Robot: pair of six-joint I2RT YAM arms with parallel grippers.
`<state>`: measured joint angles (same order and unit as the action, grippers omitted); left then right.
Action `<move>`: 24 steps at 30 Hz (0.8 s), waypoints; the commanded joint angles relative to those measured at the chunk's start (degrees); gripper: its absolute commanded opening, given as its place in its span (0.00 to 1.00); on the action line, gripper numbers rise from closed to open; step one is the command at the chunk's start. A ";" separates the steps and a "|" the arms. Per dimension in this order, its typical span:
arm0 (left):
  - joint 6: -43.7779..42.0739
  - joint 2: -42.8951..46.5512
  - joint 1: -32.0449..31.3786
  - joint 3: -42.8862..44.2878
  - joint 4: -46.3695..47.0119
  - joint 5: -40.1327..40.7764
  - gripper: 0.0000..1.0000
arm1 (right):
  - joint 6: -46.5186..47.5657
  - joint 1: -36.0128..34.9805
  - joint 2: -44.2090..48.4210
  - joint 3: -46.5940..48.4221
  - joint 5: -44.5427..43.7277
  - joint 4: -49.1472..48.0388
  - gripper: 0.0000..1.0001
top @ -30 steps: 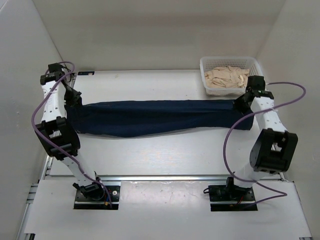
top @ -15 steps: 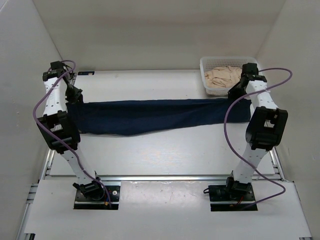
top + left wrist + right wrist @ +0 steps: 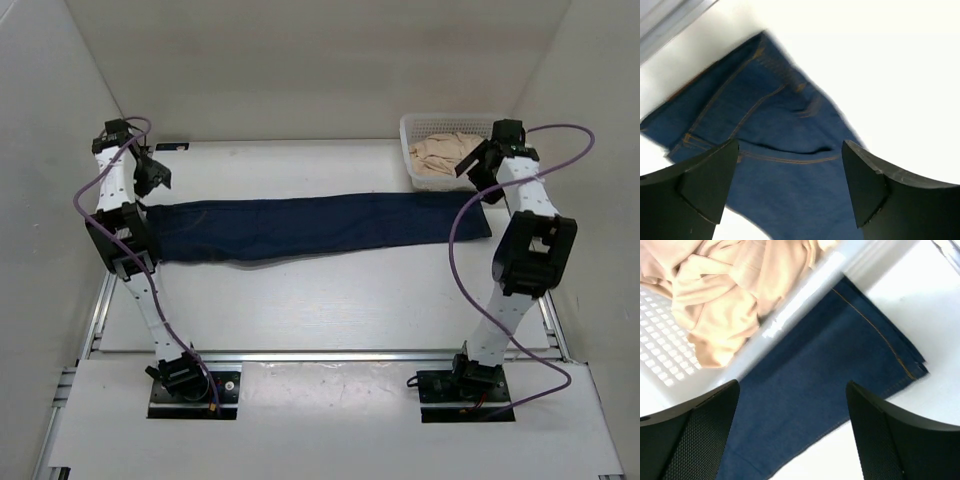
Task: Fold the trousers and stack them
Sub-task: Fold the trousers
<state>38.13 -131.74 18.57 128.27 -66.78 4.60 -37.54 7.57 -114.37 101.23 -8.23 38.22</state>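
The trousers (image 3: 310, 227), dark navy denim with orange stitching, lie flat in a long band across the table, waist at the left, leg hems at the right. My left gripper (image 3: 155, 172) hangs open above the waist end (image 3: 770, 135) with nothing between its fingers. Over the hem end (image 3: 840, 370) my right gripper (image 3: 478, 172) is also open and empty. The wrist views are slightly blurred.
A white plastic basket (image 3: 412, 135) holding beige cloth (image 3: 445, 153) stands at the back right, its rim (image 3: 800, 295) touching the hem end of the trousers. White walls close in the table on three sides.
Both grippers opened and let go of the trousers, which dropped from a stretched hold and now lie flat. My left arm has come down, and both arms have moved toward the back.
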 commanded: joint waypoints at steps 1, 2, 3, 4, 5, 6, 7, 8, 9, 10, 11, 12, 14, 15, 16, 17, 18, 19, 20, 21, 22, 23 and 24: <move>-3.05 9.29 -0.90 -4.93 0.06 1.73 0.97 | 1.07 -0.19 10.72 -10.55 -2.32 -3.58 0.91; -3.58 14.53 -0.90 -10.87 1.47 1.73 0.97 | 1.06 -0.19 14.92 -13.66 -2.32 -4.28 0.91; -4.11 17.19 -0.90 -13.80 3.66 1.73 0.96 | 0.11 -0.19 16.79 -16.74 -2.32 -4.81 0.88; -4.12 19.40 -0.90 -16.36 3.68 2.34 0.93 | -0.69 -0.19 18.29 -19.46 -1.53 -5.43 0.84; -4.64 23.33 -0.90 -21.08 4.20 4.08 0.89 | -0.69 -0.19 20.48 -24.36 -0.22 -5.43 0.78; -4.64 24.94 -0.90 -23.65 4.21 4.62 0.85 | -1.22 -0.19 21.28 -26.59 0.49 -5.43 0.73; -5.25 26.35 -0.90 -26.03 4.21 4.63 0.82 | -1.22 -0.19 21.81 -28.70 1.10 -5.96 0.69; -5.26 27.58 -0.90 -30.92 4.21 4.63 0.79 | -1.74 -0.19 22.51 -32.37 1.72 -5.96 0.65; -5.26 29.51 -0.90 -33.58 4.21 4.63 0.79 | -1.75 -0.19 22.52 -33.80 2.25 -6.57 0.63; -5.26 30.13 -0.38 -35.96 5.08 4.63 0.79 | -1.75 -0.19 22.52 -35.04 2.95 -7.10 0.63; -5.26 30.14 0.15 -40.16 6.13 4.02 0.86 | -2.53 0.85 22.52 -36.88 5.30 -7.10 0.63; -5.26 30.14 0.68 -41.77 6.14 3.14 0.88 | -3.32 2.78 22.52 -37.59 7.16 -8.15 0.63; -4.74 28.83 2.43 -44.32 6.75 1.30 0.92 | -5.08 5.16 22.00 -38.91 11.28 -10.70 0.66; -4.73 27.26 3.05 -45.99 6.75 -0.63 0.93 | -5.61 7.43 21.47 -38.92 14.79 -11.32 0.68; -4.73 26.63 3.05 -46.78 7.54 -1.34 0.93 | -5.61 8.24 20.25 -38.92 15.95 -11.84 0.69; -4.73 26.63 3.84 -47.58 8.33 -1.96 0.93 | -5.62 8.77 19.45 -38.92 16.57 -12.46 0.69; -4.21 25.93 4.37 -48.63 9.47 -3.01 0.93 | -5.62 9.30 18.40 -36.74 16.58 -12.46 0.71; -4.20 25.23 4.37 -48.64 10.09 -3.02 0.94 | -5.62 9.30 15.87 -35.67 17.10 -12.46 0.71; -3.59 24.70 4.37 -48.64 10.62 -3.71 0.94 | -5.62 9.82 14.45 -33.49 17.80 -12.46 0.71; -2.98 23.21 4.37 -48.64 10.62 -3.72 0.94 | -5.62 9.83 11.74 -32.42 17.81 -12.46 0.71; -2.97 22.24 4.37 -48.64 11.14 -4.33 0.93 | -5.62 9.83 10.41 -31.37 17.81 -12.46 0.68; -2.97 21.19 4.37 -48.03 11.15 -4.86 0.91 | -6.22 9.83 9.26 -29.62 17.81 -12.46 0.65; -2.97 19.35 4.37 -47.50 11.15 -5.39 0.91 | -6.23 9.83 7.77 -28.99 17.81 -13.34 0.63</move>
<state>34.35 -111.55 23.22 79.13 -58.43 2.28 -42.83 17.61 -103.81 68.36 6.74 27.77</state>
